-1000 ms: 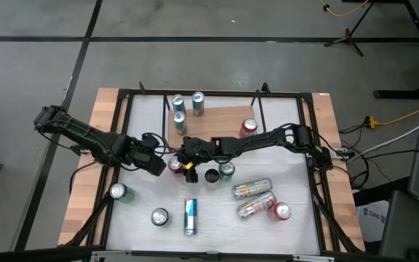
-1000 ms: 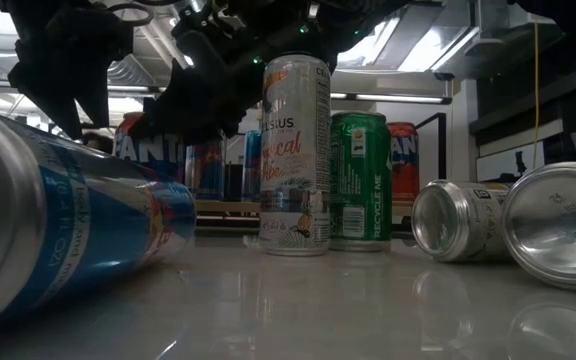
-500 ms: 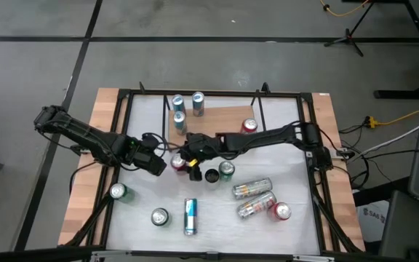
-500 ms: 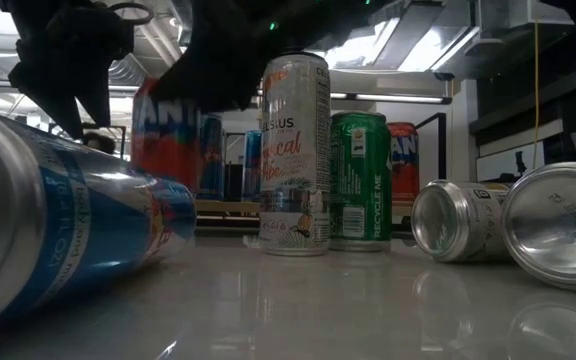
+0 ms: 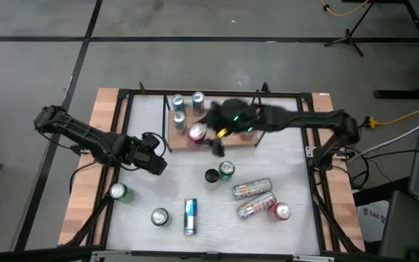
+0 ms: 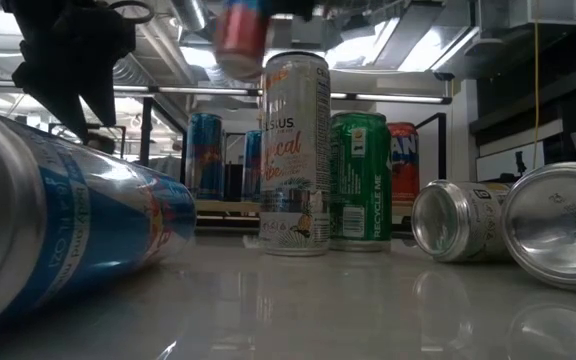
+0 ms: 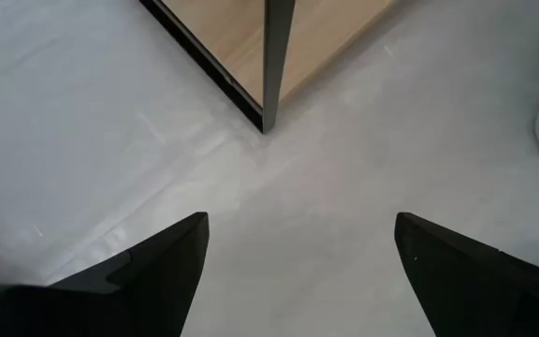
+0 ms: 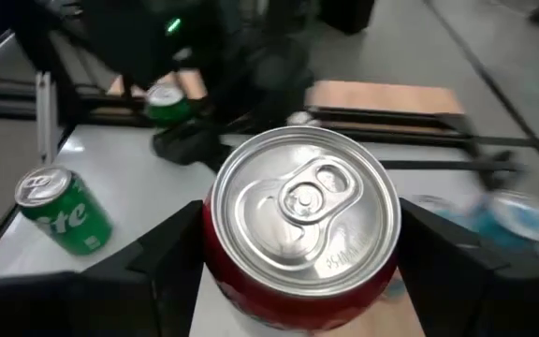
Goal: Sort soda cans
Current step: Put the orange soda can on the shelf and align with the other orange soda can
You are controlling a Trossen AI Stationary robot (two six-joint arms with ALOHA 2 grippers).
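My right gripper point(image 8: 305, 267) is shut on a red soda can point(image 8: 302, 225) with a silver top and holds it high above the wooden board point(image 5: 224, 116) at the table's far middle. The can is also in the high view point(image 5: 197, 132) and, blurred, in the low view point(image 6: 240, 30). My left gripper point(image 7: 298, 271) hangs open over bare table left of centre point(image 5: 155, 159), holding nothing. Several blue-and-silver cans point(image 5: 179, 103) and another red can point(image 5: 249, 127) stand on the board. A white can with a black top point(image 5: 211, 175) and a green can point(image 5: 226, 169) stand at the table's centre. My right gripper pinches the red can's side wall point(image 8: 215, 267) just below the rim, one finger point(image 8: 162, 257) on each side. The fingers come from the table's right, slanting a little downward. The can stands roughly upright with its silver top up, lifted clear of table and board.
Two silver cans point(image 5: 253, 198) lie on their sides at the near right beside a red can point(image 5: 281, 211). A blue can point(image 5: 190, 216) lies near the front, with a green can point(image 5: 118, 191) and another can point(image 5: 159, 216) to its left. A black frame point(image 5: 129, 109) rims the table.
My right gripper has risen steeply and swung toward the table's far edge, carrying the red can from table level beside the white can with the black top up over the wooden board. The can has stayed upright in the hold.
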